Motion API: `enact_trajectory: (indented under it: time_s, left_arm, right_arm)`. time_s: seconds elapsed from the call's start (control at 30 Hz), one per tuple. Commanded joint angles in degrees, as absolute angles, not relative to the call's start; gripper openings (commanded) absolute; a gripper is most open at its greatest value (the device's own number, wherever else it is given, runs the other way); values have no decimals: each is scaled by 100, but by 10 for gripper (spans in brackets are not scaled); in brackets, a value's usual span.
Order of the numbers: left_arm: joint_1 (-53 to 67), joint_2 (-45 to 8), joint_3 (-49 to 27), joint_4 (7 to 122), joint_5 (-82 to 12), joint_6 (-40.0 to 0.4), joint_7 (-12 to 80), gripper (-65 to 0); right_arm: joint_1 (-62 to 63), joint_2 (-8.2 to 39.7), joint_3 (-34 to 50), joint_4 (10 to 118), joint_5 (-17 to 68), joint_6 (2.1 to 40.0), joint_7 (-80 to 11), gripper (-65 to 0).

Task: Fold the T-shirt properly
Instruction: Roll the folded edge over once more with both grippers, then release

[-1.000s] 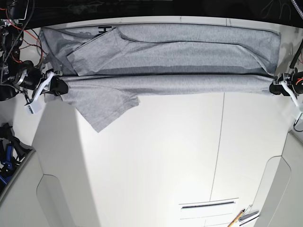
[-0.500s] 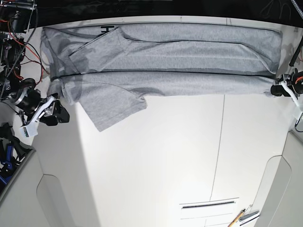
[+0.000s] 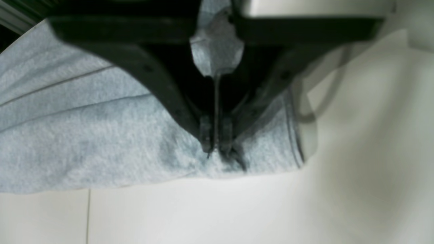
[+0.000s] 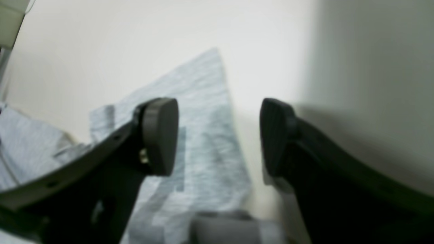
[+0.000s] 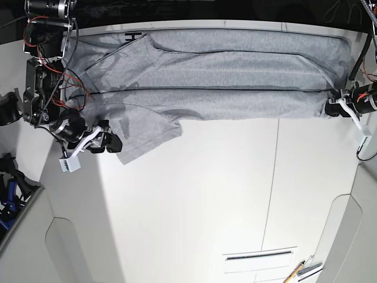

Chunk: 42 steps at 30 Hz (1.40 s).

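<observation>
First lengthwise fold down, sleeve loose.
My left pincer [image 5: 334, 107] pinches T-shirt [image 5: 235, 71] edge at 3 o'clock; right pincer [image 5: 112, 143] spread, empty, by sleeve [image 5: 144, 132]; cross folds left.

- Bare white table [image 5: 194, 194] fills the middle and lower frame, open for passage.
- The T-shirt [image 5: 224, 76] spans the top edge.
- Its sleeve [image 5: 147, 132] hangs down at left, beside the right gripper [image 5: 112, 143].

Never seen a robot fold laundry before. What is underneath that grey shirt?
The T-shirt lies on a white table, bare in front of it. The folded cloth hides whatever lies beneath it. The left gripper pinches its edge; the right gripper hangs open over a sleeve.
</observation>
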State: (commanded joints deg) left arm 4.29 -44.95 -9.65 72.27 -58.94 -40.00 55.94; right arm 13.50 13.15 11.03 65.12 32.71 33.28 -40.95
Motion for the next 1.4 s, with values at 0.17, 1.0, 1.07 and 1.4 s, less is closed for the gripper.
enact_trajectory:
  time_s: [0.17,1.0,1.07,1.4]
  left_arm:
    - [429,-4495,-965,7227,-5907,-4000,5594,-650]
    - [434,-4910,-1076,7929,-6997,-4000,6958,-650]
    - [434,-4969,-1118,8005,-7185,-4000,7258,-650]
    - [703,-5048,-1221,8062,-7806,-4000,7856,-650]
  right_arm:
    - [1352,1313,532,6512,3516,3326,-4093,-273]
    - [38,1404,1957,9830,5065,3389,-6005,-650]
    - [-285,1474,2182,10145,5236,3402,-6071,-650]
    - [-1474,1590,2565,10608,5459,3452,-6149,-650]
